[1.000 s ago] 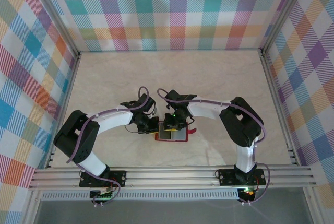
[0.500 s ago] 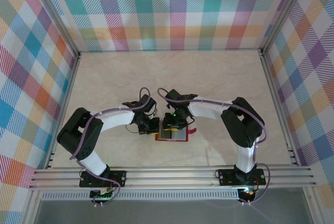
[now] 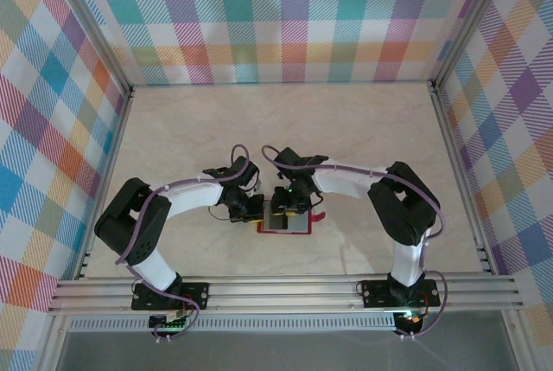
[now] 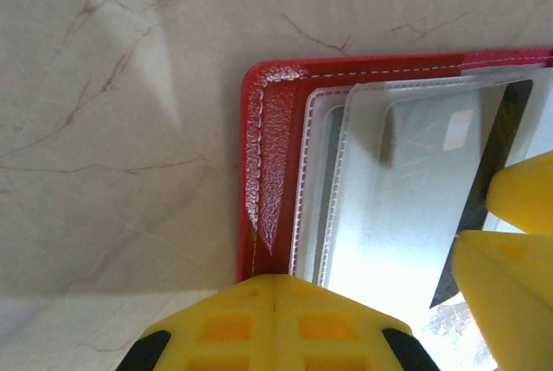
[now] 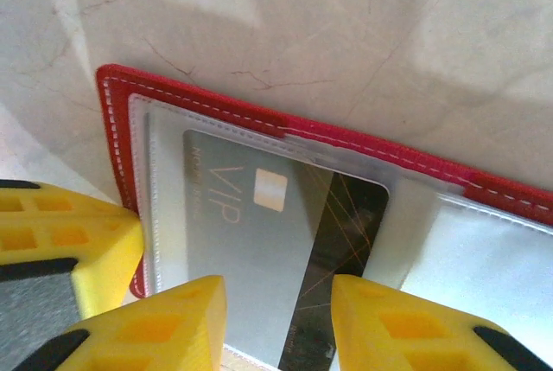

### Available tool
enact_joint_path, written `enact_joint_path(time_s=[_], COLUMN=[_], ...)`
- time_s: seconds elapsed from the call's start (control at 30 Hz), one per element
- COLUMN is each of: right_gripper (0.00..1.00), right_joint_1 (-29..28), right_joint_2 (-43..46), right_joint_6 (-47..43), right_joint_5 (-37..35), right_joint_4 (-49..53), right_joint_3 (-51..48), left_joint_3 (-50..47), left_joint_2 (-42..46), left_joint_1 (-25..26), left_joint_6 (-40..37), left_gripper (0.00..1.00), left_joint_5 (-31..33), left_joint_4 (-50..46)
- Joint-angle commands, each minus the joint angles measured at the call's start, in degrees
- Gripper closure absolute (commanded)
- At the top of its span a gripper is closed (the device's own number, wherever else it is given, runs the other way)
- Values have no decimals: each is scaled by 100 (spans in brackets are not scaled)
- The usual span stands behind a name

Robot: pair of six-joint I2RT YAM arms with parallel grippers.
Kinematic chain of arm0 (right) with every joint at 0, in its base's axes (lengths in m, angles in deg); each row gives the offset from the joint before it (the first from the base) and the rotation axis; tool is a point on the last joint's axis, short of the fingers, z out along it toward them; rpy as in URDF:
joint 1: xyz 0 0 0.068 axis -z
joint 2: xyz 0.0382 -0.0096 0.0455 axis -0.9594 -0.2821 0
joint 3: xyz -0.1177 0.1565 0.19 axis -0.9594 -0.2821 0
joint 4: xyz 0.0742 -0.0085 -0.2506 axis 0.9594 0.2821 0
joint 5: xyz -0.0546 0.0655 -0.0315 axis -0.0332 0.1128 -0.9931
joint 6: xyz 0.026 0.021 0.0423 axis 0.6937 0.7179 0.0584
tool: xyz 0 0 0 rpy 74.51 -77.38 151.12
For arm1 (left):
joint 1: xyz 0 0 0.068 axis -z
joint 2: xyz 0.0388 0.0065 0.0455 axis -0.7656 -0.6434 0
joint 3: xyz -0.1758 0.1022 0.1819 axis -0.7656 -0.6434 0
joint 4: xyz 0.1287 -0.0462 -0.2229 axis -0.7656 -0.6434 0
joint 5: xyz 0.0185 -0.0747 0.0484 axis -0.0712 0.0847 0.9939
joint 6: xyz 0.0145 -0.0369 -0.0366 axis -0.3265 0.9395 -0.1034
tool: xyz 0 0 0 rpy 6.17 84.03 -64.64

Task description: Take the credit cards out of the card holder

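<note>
Presently right end effector [image 5: 278, 306], spread, is bracketing the near end of a credit card [image 5: 259, 241], long axis seemingly running toward it, in the card holder [image 5: 216, 108] open on the table [image 5: 346, 25]; left end effector [image 4: 275, 302], pressed together, is pinning its corner.

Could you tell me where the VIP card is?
Right wrist view: the grey plastic VIP card lies in the red leather card holder, straddled by the right pincer.

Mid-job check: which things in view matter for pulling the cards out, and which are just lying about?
Part of the job: card holder, credit card in its clear sleeve, left gripper, right gripper.
Just surroundings: marble table, plaid walls, metal rail.
</note>
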Motion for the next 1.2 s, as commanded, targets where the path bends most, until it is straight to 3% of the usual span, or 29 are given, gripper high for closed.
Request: enact_joint_path(time_s=[0.0,0.27,0.53,1.17], right_gripper=[62,62,63,66], right_joint_1=[89,256,359,403], right_joint_2=[330,426,270,90], right_joint_6=[29,201,280,257], right_joint_5=[106,471,767,663], right_joint_4=[-12,-416,-732,-805], right_joint_3=[-77,-440,-630,-815], left_joint_3=[228,636,789,484], left_joint_2=[24,202,-184,-610], left_joint_1=[38,181,387,389], left_joint_6=[-89,-70,62,-103], left_gripper=[98,99,99,100], left_joint_5=[260,256,-37,480], left_joint_4=[-443,-638,-336,-555])
